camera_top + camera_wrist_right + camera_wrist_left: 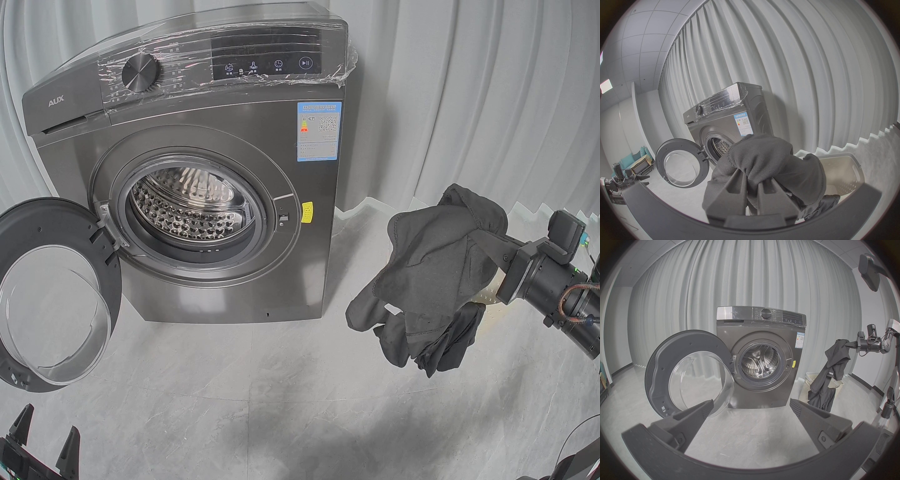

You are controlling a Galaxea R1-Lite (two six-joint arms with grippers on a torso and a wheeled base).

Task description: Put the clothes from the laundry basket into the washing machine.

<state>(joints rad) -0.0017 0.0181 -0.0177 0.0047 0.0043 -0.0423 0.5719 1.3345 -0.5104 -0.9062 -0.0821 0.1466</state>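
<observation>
The grey washing machine (206, 156) stands with its round door (53, 300) swung wide open to its left, baring the steel drum (190, 203). To the machine's right, my right gripper (494, 240) is shut on a dark grey garment (437, 262), which hangs in folds above the floor. In the right wrist view the garment (775, 162) bunches over the gripper (753, 187), with the cream laundry basket (843, 172) behind it. My left gripper (49, 431) is low at the near left, open and holding nothing. In the left wrist view it (750, 415) faces the machine (761, 355).
White curtains hang behind the machine and along the right. Bare grey tiled floor (250, 387) lies between me and the machine. The open door (687, 374) juts out over the floor on the left. The basket (812, 379) stands to the right of the machine, near the curtain.
</observation>
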